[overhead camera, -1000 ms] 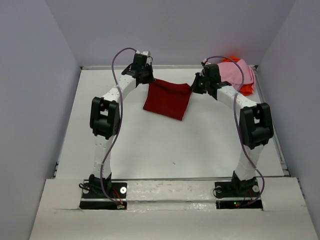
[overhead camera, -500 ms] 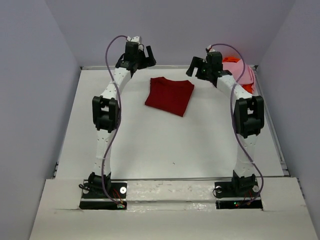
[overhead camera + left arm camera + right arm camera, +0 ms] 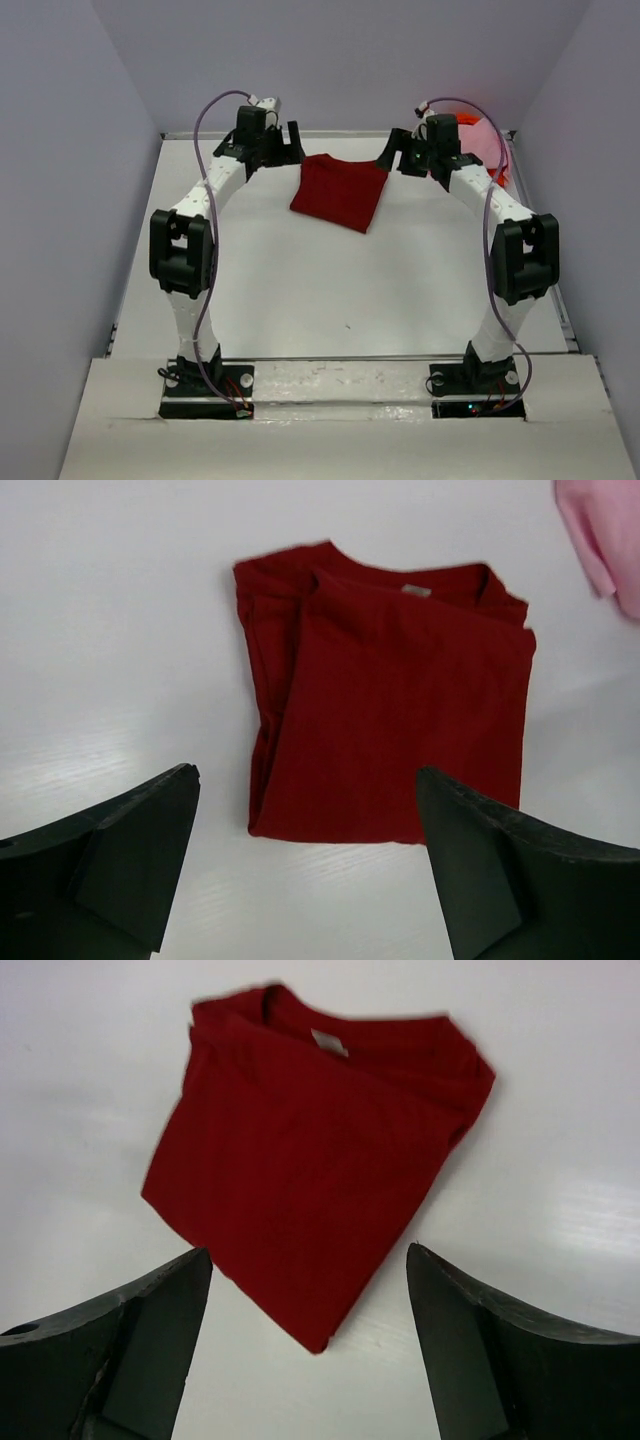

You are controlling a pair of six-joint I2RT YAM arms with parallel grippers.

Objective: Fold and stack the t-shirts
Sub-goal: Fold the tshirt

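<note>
Red shirt (image 3: 385, 695) is seen folded into a rough rectangle, laid flat on the table (image 3: 300, 290) just ahead of and between the fingertips of both grippers, touched by neither. The left gripper (image 3: 305, 780) and right gripper (image 3: 308, 1252) are both spread wide and empty above it. The pink shirt (image 3: 487, 145) and orange shirt (image 3: 497, 177) are heaped unfolded behind the right fingers. Both could be pinched together if the heap is grabbed carelessly, and the red fold could be dragged askew by a low sweep across it. The table is white, smooth and faintly glossy, so cloth may slide. It is enclosed by plain grey walls (image 3: 80, 150).
</note>
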